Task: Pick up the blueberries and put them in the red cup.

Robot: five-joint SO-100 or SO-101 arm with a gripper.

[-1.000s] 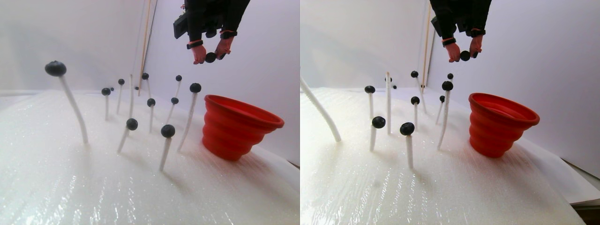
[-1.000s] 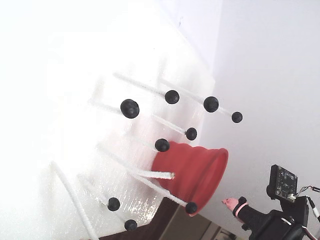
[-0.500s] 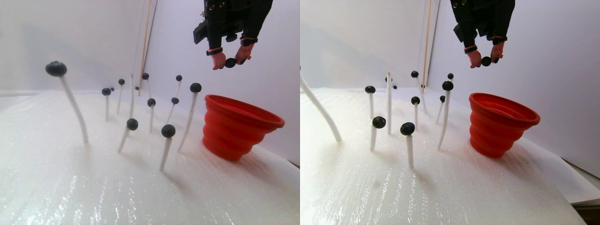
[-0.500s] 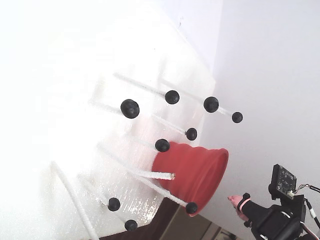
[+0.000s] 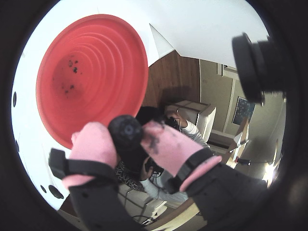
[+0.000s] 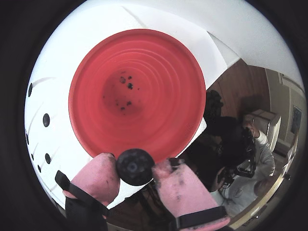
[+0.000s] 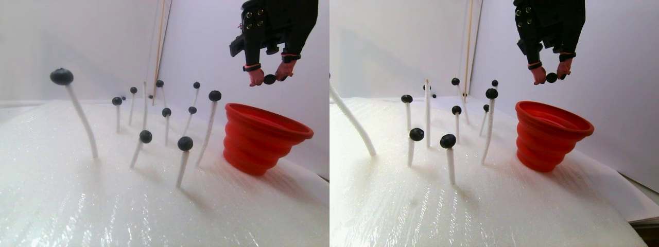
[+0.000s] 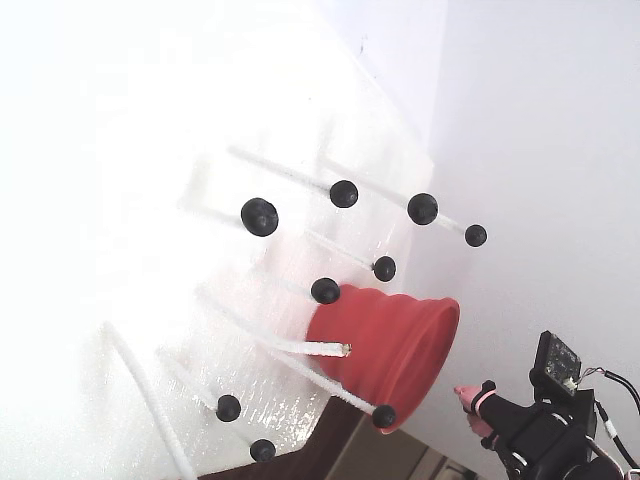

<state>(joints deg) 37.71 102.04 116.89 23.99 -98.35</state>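
My gripper (image 7: 269, 78) hangs above the red cup (image 7: 265, 136), its pink-tipped fingers shut on one blueberry (image 7: 269, 80). In both wrist views the held blueberry (image 6: 135, 166) sits squeezed between the pink pads (image 6: 98, 175), just off the near rim of the red cup (image 6: 137, 91). The cup's inside shows only dark specks (image 6: 126, 87). Several other blueberries (image 7: 185, 143) stand on thin white rods stuck in the white surface left of the cup. In the fixed view the pink fingertips and black gripper body show, beside the cup (image 8: 390, 340).
One white rod (image 7: 144, 105) stands bare among the others, and a tall bent rod with a berry (image 7: 61, 76) is at far left. A thin wooden pole (image 7: 159, 46) leans at the back wall. The white sheet's edge (image 7: 636, 218) drops off right of the cup.
The gripper has carried the blueberry to the right and lower in the stereo pair view, from behind the rods to above the cup. Berries on rods have not moved.
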